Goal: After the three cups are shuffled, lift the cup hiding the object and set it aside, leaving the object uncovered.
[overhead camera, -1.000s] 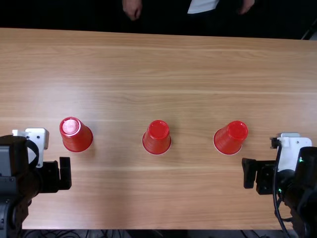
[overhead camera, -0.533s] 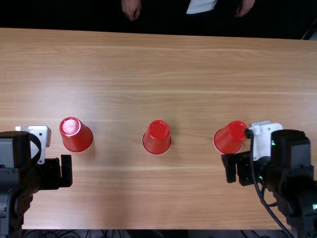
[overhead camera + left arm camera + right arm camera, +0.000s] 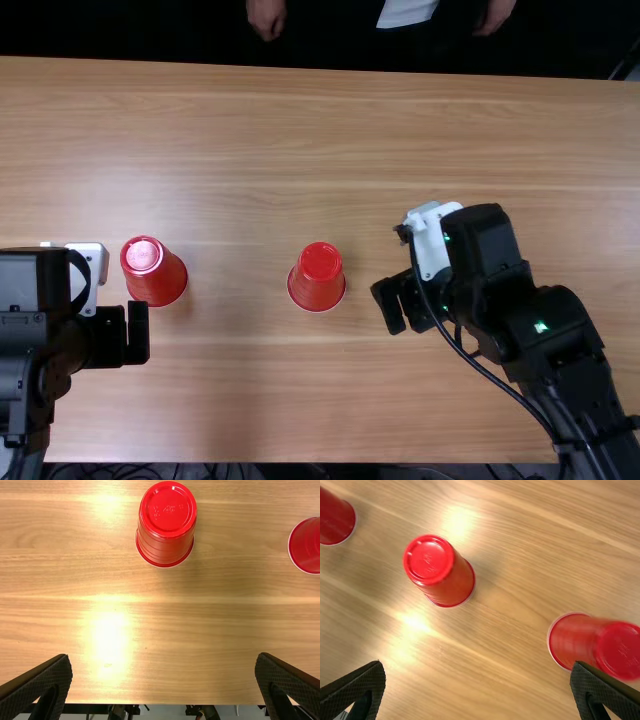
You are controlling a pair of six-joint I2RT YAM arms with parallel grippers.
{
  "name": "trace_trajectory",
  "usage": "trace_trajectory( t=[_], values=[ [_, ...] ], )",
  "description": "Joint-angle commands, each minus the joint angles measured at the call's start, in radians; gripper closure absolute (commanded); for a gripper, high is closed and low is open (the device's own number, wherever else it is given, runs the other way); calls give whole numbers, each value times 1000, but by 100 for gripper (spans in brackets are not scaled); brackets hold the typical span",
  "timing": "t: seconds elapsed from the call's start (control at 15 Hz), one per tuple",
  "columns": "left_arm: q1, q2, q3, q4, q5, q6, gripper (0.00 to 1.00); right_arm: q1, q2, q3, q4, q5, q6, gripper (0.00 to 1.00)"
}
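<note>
Three red cups stand upside down in a row on the wooden table [image 3: 320, 130]. The left cup [image 3: 152, 270] [image 3: 166, 522] is just beyond my left gripper [image 3: 135, 333] [image 3: 160, 680], which is open and holds nothing. The middle cup [image 3: 318, 277] [image 3: 440, 572] [image 3: 306, 545] stands at the centre. My right gripper [image 3: 395, 305] [image 3: 477, 680] is open and empty, close to the right of the middle cup. In the top view the right arm covers the right cup [image 3: 595, 642]. The far left cup [image 3: 335, 515] also shows in the right wrist view. No hidden object is visible.
The table's far half is bare wood up to its far edge [image 3: 320, 68]. The right arm's body [image 3: 520, 320] slants over the table's right front part.
The right arm has swung left and forward from the right front corner, passing over the right cup and covering it. The left arm has hardly moved. The cups stay in place.
</note>
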Motion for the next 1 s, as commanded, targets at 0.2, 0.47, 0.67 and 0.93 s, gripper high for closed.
trace_trajectory(
  t=[0.2,0.47,0.67,0.93],
  values=[
    [-4,22,32,7,-10,10,0,40,130,61,98,-10,11,0],
    [-4,30,29,53,-10,10,0,107,226,94,129,-10,13,0],
    [-5,37,29,60,-10,10,0,136,302,114,136,-10,29,0],
    [-4,37,25,60,-10,10,0,147,398,129,160,-10,29,0]
  ],
)
